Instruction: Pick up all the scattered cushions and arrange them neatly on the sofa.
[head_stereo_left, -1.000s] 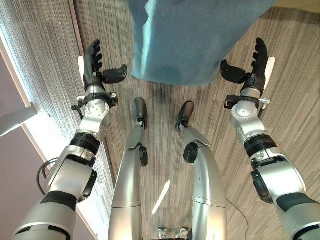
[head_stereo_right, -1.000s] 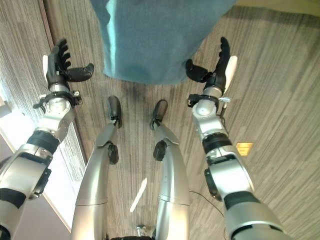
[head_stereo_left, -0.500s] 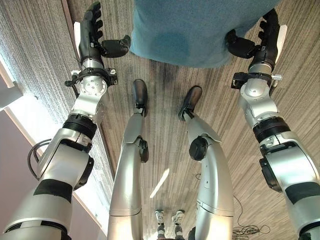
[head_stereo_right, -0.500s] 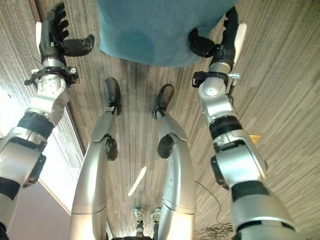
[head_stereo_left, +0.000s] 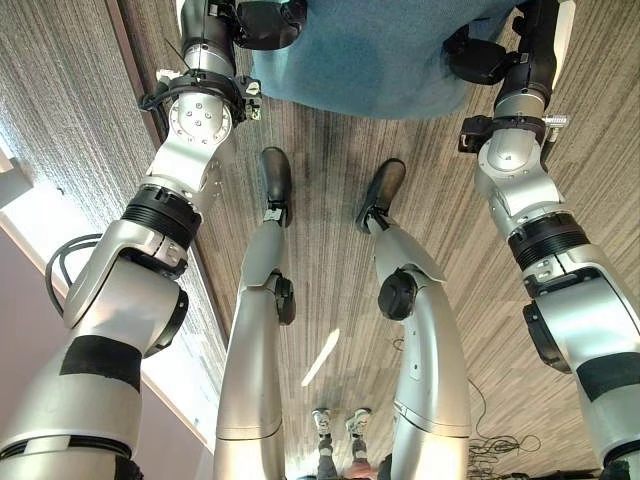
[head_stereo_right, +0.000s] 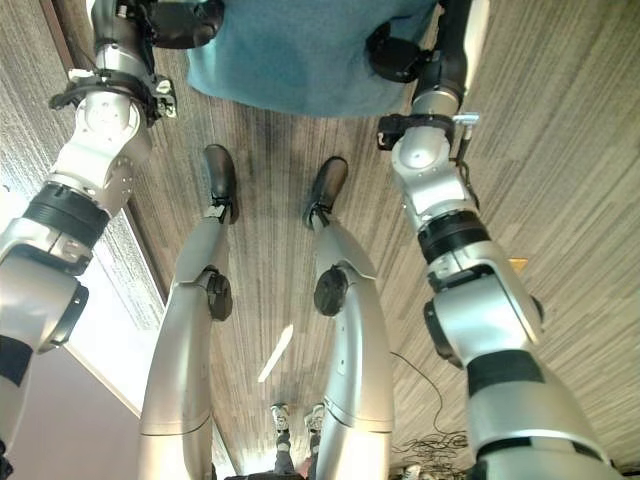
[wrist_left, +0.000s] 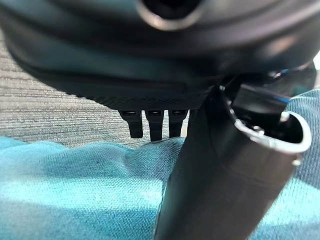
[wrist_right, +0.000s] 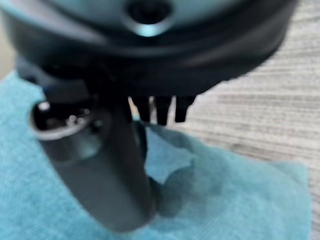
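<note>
Between my two thumbs lies the teal cushion (head_stereo_left: 370, 60) on the floor (head_stereo_left: 330, 200); left hand (head_stereo_left: 262, 22) and right hand (head_stereo_left: 490, 58) straddle its edges, fingers seemingly still straight. Next: squeeze inward, lift.

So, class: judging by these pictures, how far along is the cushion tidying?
Nothing looks done yet: the teal cushion lies on the wooden floor. In hand: the left hand and the right hand reach to opposite sides of the cushion, thumbs over its top, fingers straight. Left: gripping, lifting and arranging it.
</note>
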